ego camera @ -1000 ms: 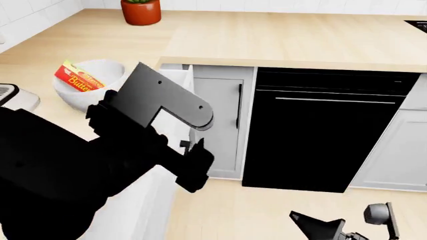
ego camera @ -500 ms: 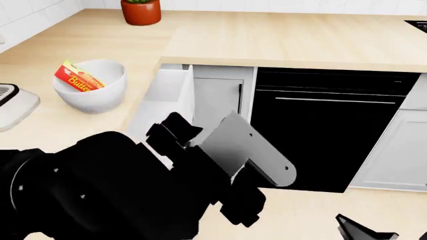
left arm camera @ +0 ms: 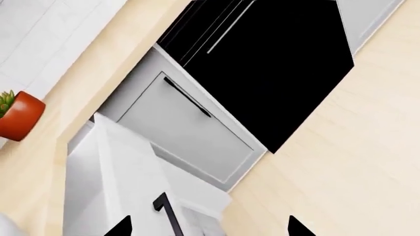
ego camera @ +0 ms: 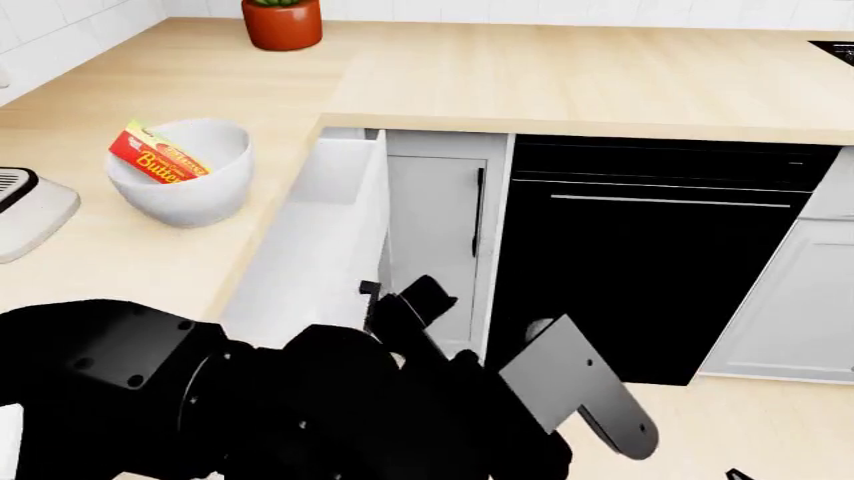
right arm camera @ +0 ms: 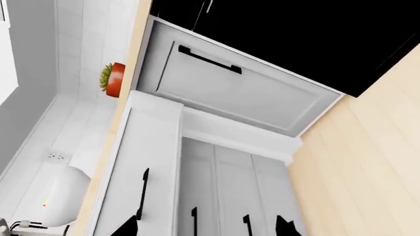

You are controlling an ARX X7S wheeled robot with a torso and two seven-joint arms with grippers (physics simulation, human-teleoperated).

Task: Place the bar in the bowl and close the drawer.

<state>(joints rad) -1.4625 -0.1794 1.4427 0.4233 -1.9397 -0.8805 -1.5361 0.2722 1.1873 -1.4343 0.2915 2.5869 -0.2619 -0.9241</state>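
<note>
Butter lettering in yellow shows on the red bar (ego camera: 159,155), which lies tilted inside the white bowl (ego camera: 200,185), one corner poking above the rim on the side toward the wall. The bowl stands on the pale wooden countertop (ego camera: 561,80), just beside the open drawer (ego camera: 314,250), whose plain white inside holds nothing that can be seen; the drawer juts out from the cabinet run over the floor, and its black bar handle (right arm camera: 141,194) shows in the right wrist view. Next to the drawer is a narrow white cabinet door (ego camera: 447,250) with a vertical black handle, then a black dishwasher front (ego camera: 654,270) with a thin silver bar. The left gripper (left arm camera: 208,227) hangs in front of the drawer with its two dark fingertips spread well apart around nothing, the light wooden floor (left arm camera: 354,162) open beside it. The right gripper (right arm camera: 204,227) likewise shows two separated tips, grasping nothing, facing the lower drawer fronts. A terracotta plant pot (ego camera: 282,22) sits far back on the countertop near the tiled wall, and a white appliance (ego camera: 30,215) lies at the counter's left side, apart from the bowl.
</note>
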